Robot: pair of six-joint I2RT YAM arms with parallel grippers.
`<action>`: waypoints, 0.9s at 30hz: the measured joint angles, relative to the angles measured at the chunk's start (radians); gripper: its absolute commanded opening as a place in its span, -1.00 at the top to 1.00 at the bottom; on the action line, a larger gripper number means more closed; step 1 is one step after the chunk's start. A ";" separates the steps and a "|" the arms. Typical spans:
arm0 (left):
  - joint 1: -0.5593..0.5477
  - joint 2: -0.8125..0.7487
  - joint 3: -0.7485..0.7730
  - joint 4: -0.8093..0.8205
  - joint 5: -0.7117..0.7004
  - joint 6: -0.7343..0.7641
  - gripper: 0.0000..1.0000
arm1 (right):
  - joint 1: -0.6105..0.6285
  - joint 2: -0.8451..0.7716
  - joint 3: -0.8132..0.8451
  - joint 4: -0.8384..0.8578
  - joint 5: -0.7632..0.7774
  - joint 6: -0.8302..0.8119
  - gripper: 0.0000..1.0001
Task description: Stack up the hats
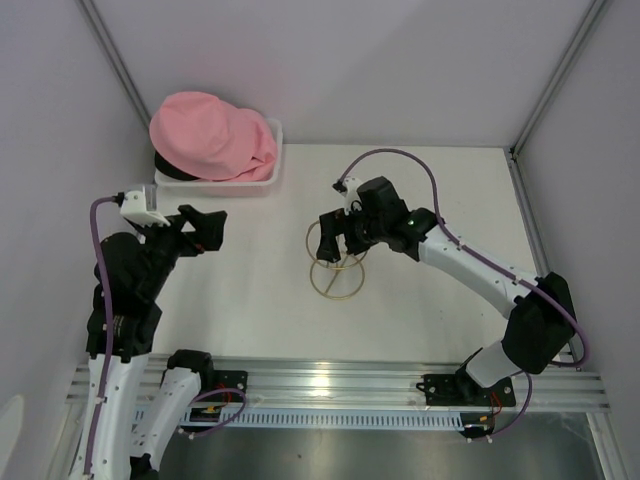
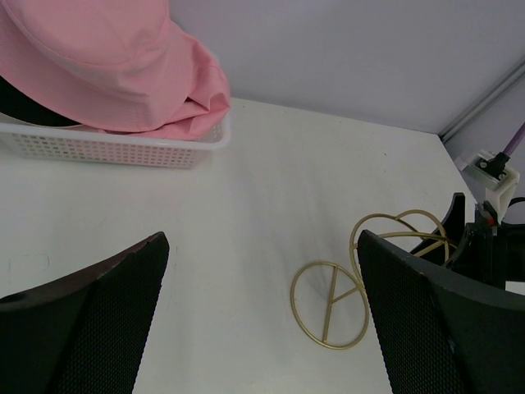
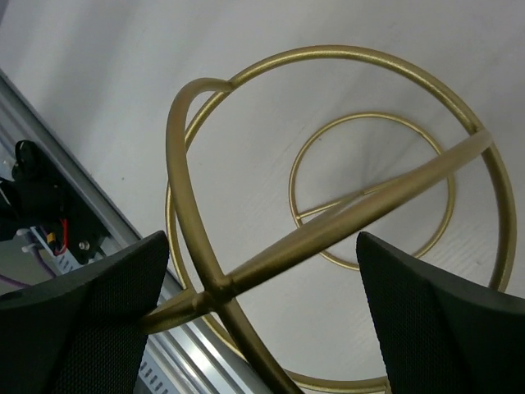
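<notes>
right gripper (image 1: 335, 240), open, hangs just over the stand (image 2: 331, 305) and may tip it; left gripper (image 1: 205, 231), also open, could snag the basket (image 1: 240, 186) under the pink hat (image 1: 205, 135).

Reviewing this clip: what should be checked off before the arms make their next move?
1. Left gripper open and empty: ok.
2. Right gripper open, fingers either side of the gold stand, not clamped: ok.
3. Pink hat lies topmost in the white basket: ok.
4. Black hat beneath it, only an edge showing: ok.
5. What else lies under them: cannot tell.
6. Stand upright on the table: ok.
</notes>
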 measured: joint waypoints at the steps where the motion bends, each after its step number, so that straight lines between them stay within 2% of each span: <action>1: 0.000 0.001 0.000 0.000 0.000 0.000 -0.99 | 0.000 -0.003 0.002 -0.015 0.013 -0.006 -0.99; 5: 0.000 0.019 0.002 0.000 -0.008 0.000 -0.99 | 0.000 -0.021 0.058 -0.082 0.070 -0.032 -0.99; 12: 0.000 0.105 0.011 -0.005 -0.016 0.001 -0.99 | -0.001 -0.061 0.280 -0.123 0.118 -0.080 -0.99; 17: 0.005 0.205 0.069 -0.021 -0.101 -0.027 -0.99 | -0.008 -0.124 0.319 -0.122 0.190 -0.113 -0.99; 19: 0.010 0.289 0.146 -0.021 -0.146 -0.050 -0.99 | -0.031 -0.166 0.301 -0.096 0.206 -0.119 -0.99; 21: 0.013 0.402 0.268 -0.019 -0.178 -0.055 -0.99 | -0.118 -0.200 0.278 -0.069 0.180 -0.102 -0.99; 25: 0.016 0.698 0.602 -0.010 -0.230 -0.045 -0.99 | -0.398 -0.229 0.226 0.050 0.091 -0.014 -0.99; 27: 0.018 0.863 0.792 -0.029 -0.254 -0.035 -0.99 | -0.455 -0.229 0.193 0.094 0.090 0.001 -0.99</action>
